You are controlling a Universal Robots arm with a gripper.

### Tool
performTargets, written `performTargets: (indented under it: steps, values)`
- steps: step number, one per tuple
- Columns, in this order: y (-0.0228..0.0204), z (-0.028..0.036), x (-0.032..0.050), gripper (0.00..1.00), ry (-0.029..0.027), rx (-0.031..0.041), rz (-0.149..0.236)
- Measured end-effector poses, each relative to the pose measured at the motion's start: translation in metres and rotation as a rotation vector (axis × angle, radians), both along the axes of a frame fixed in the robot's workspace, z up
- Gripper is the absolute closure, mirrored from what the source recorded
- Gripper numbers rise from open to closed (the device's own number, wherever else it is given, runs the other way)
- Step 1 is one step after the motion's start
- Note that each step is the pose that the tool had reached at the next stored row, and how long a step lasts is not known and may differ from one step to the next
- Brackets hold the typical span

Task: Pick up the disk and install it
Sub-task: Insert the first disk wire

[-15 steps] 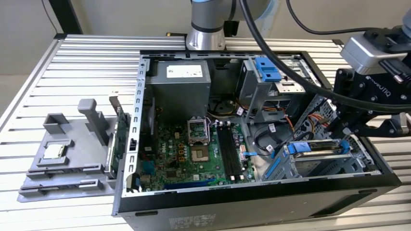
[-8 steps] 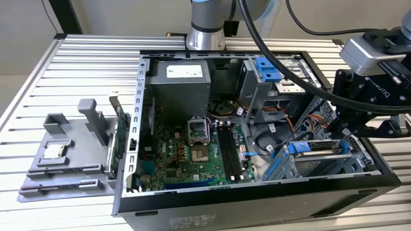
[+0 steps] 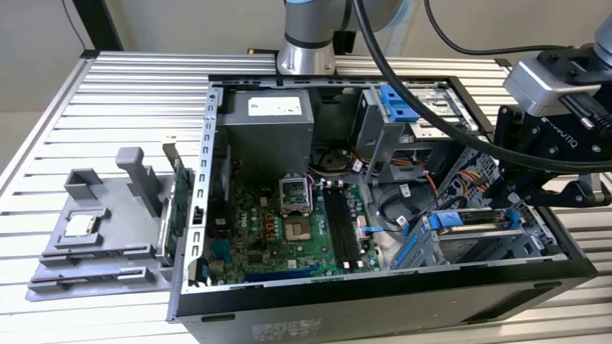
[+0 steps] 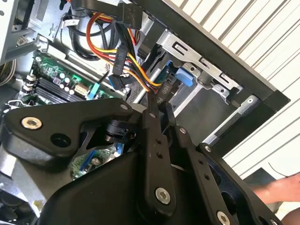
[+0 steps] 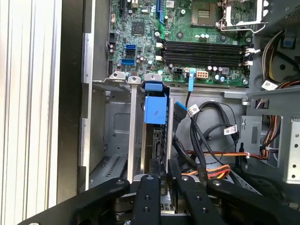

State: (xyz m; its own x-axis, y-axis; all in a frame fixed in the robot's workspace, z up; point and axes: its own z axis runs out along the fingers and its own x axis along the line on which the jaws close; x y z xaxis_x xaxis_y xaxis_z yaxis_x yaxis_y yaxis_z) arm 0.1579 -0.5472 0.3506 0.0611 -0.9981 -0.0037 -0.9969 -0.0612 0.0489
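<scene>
— Ribbed metal counter [image 3: 115, 93], open computer case [image 3: 383, 304]. Where's the disk [image 5: 154, 110]?
— On edge in the drive cage [image 3: 449, 251], straight ahead of the claw [image 5: 165, 163], its near end right at it.
— Gripped?
— Cannot tell, but the claw is clamped, not spread.

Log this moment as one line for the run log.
phase: install | gripper: at the drive cage | disk: on edge inside cage | contact: unclear

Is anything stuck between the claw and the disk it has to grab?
Yes, a black cable plug. The claw is right at the disk, which stands on edge in a slot of the metal cage. The plug lies between the disk and the claw.
</scene>
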Motion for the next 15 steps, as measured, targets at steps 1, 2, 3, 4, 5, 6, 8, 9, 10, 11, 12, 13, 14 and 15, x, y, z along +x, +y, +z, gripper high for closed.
performTargets:
  steps: [1,2,3,4,5,6,8,9,10,11,12,13,14,15]
  values:
    - [0.0000,-0.0003,0.0000,1.00,0.0000,0.0000,0.000]
    - [0.0000,-0.0007,0.0000,1.00,0.0000,0.0000,0.000]
    - [0.0000,-0.0010,0.0000,1.00,0.0000,0.0000,0.000]
    - [0.0000,-0.0014,0.0000,1.00,0.0000,0.0000,0.000]
    - [0.0000,-0.0016,0.0000,1.00,0.0000,-0.0001,0.000]
    - [0.0000,-0.0019,0.0000,1.00,0.0000,-0.0001,0.000]
    - [0.0000,-0.0026,0.0000,1.00,0.0000,0.0000,0.000]
    - [0.0000,-0.0030,0.0000,1.00,0.0000,0.0000,0.000]
    - [0.0000,-0.0032,-0.0001,1.00,-0.0001,-0.0001,0.000]
    - [0.0000,-0.0035,-0.0003,1.00,-0.0008,0.0000,-0.001]
    - [0.0000,-0.0036,-0.0005,1.00,-0.0014,-0.0001,-0.001]
    - [-0.0001,-0.0038,-0.0008,1.00,-0.0026,0.0001,-0.001]
    - [-0.0001,-0.0039,-0.0010,1.00,-0.0049,0.0012,-0.002]
    - [-0.0001,-0.0038,-0.0011,1.00,-0.0077,0.0066,-0.003]
